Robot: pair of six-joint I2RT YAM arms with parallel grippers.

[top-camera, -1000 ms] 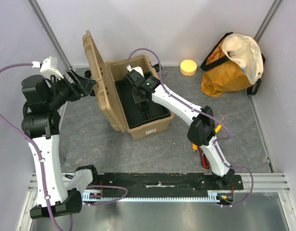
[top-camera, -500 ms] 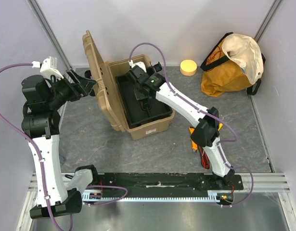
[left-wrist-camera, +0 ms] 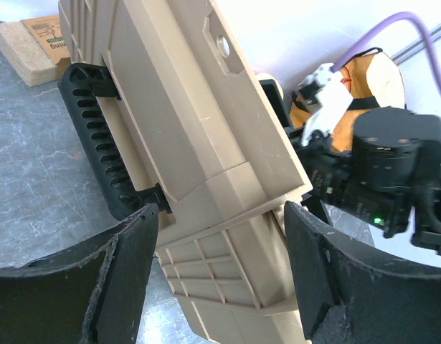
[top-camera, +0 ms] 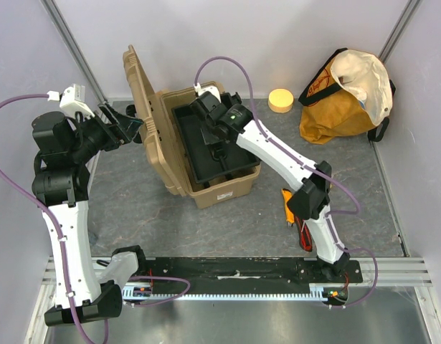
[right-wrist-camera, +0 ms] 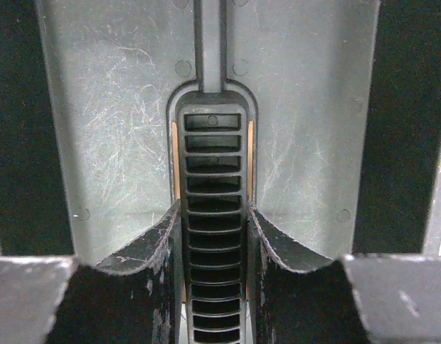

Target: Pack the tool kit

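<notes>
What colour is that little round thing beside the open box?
Yellow; the round thing shows best from the top camera.

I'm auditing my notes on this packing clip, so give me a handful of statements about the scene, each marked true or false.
1. The tool kit has its lid shut. False: the lid stands open, upright.
2. The right hand is closed on the ribbed handle of the black tray inside the tool kit. True.
3. The left hand reaches inside the tool kit. False: it is outside, at the lid's outer face, fingers wide apart.
4. The orange-yellow bag stands apart from the tool kit. True.
5. The yellow disc lies in the black tray. False: it lies on the table behind the tool kit.
</notes>
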